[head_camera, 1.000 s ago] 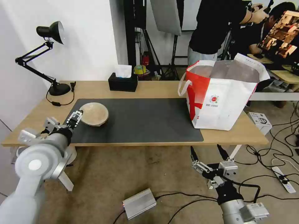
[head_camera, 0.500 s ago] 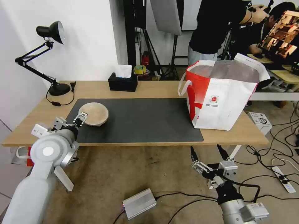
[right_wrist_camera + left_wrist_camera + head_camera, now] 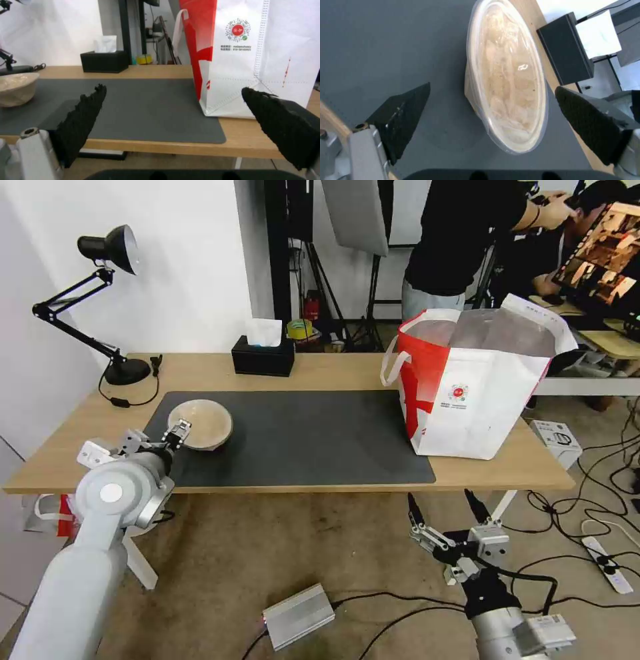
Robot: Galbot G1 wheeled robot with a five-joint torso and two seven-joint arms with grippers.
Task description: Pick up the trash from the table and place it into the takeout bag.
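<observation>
On table (image 3: 320,370): one bowl (image 3: 200,424), one bag (image 3: 477,387)

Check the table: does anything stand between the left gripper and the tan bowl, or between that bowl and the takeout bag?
Nothing visible does. The left gripper, open, is right at the tan bowl, and bare dark mat runs to the takeout bag.

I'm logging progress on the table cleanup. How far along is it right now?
Not done yet: the shallow tan bowl is the one piece of trash visible on the table. In hand: the left end effector is open at the bowl's near rim, not gripping. Left: grasp it and carry it to the takeout bag. The right end effector hangs open below the table edge.
</observation>
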